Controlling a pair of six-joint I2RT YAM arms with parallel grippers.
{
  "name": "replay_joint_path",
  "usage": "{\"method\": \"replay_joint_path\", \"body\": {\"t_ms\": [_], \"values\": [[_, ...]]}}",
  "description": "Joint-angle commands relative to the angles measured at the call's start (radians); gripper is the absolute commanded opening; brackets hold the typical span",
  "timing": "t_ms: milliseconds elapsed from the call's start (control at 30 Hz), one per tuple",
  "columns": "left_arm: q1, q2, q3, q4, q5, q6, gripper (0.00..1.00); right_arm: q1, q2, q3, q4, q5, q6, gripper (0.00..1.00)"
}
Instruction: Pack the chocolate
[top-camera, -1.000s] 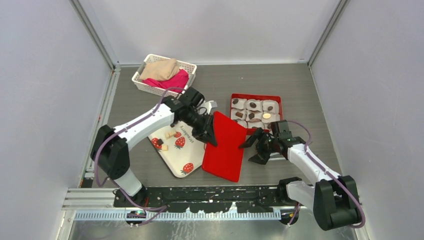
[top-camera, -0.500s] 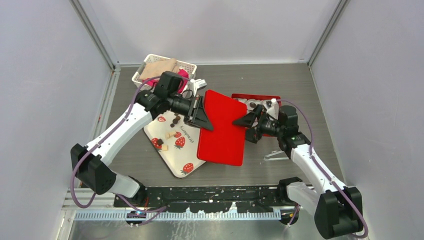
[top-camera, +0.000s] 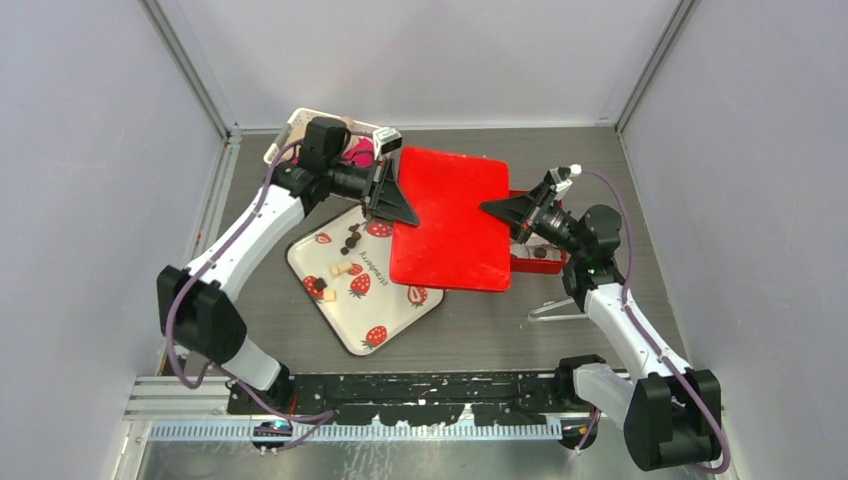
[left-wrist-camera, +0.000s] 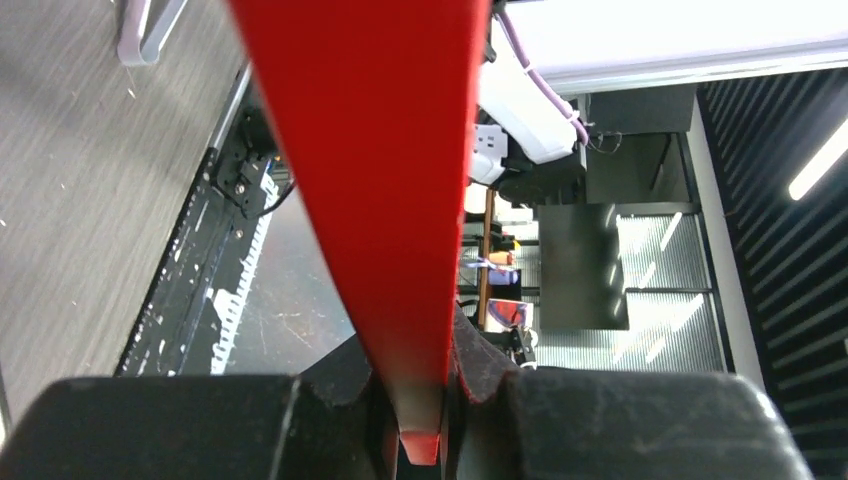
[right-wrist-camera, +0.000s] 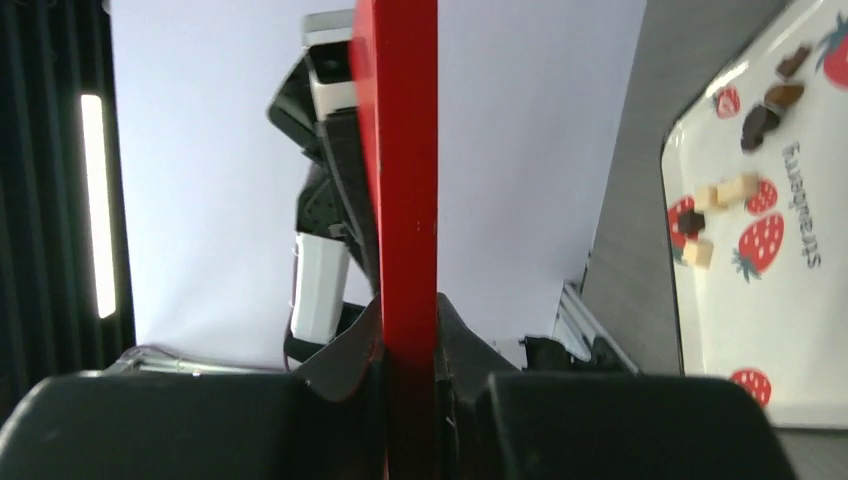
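Top external view: the right claw (top-camera: 503, 208), gaping a second ago, is now clamping the red lid (top-camera: 450, 215) opposite the left claw (top-camera: 393, 205), and both are carrying it over the red box (top-camera: 538, 268) under the right claw, hiding all but one boxed chocolate (top-camera: 540, 253), so closing is probably coming. Left wrist view: this claw (left-wrist-camera: 418, 380) is pinching the lid's edge. Right wrist view: likewise, while more chocolate (right-wrist-camera: 762, 118) is lying on the strawberry tray (right-wrist-camera: 780, 330) beyond that claw, unpacked.

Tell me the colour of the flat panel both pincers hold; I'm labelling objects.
Plain red; the panel shows best in the top external view.
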Motion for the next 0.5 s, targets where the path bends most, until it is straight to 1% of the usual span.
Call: {"method": "replay_joint_path", "body": {"t_ms": [0, 67, 100, 133, 233, 300, 367, 433, 467], "values": [[-0.046, 0.129, 0.088, 0.240, 0.023, -0.047, 0.07, 0.053, -0.020, 0.102, 0.087, -0.037, 0.054, 0.01], [-0.043, 0.179, 0.123, 0.252, 0.022, -0.062, 0.16, 0.053, -0.025, 0.131, 0.017, -0.029, 0.016, 0.01], [-0.041, 0.203, 0.140, 0.250, 0.019, -0.065, 0.23, 0.053, -0.031, 0.164, -0.050, -0.025, -0.027, 0.01], [-0.038, 0.227, 0.159, 0.246, 0.014, -0.069, 0.29, 0.054, -0.039, 0.197, -0.137, -0.016, -0.084, 0.01], [-0.017, 0.286, 0.190, 0.222, -0.028, -0.077, 0.50, 0.054, -0.070, 0.321, -0.523, 0.074, -0.345, 0.01], [-0.002, 0.320, 0.190, 0.218, -0.059, -0.089, 0.62, 0.051, -0.079, 0.381, -0.672, 0.161, -0.449, 0.01], [0.011, 0.342, 0.185, 0.215, -0.082, -0.102, 0.66, 0.052, -0.078, 0.413, -0.722, 0.243, -0.491, 0.01], [0.020, 0.355, 0.184, 0.215, -0.098, -0.109, 0.70, 0.052, -0.070, 0.422, -0.714, 0.307, -0.487, 0.01], [0.025, 0.359, 0.185, 0.216, -0.107, -0.113, 0.75, 0.051, -0.067, 0.426, -0.715, 0.339, -0.488, 0.01]]}}
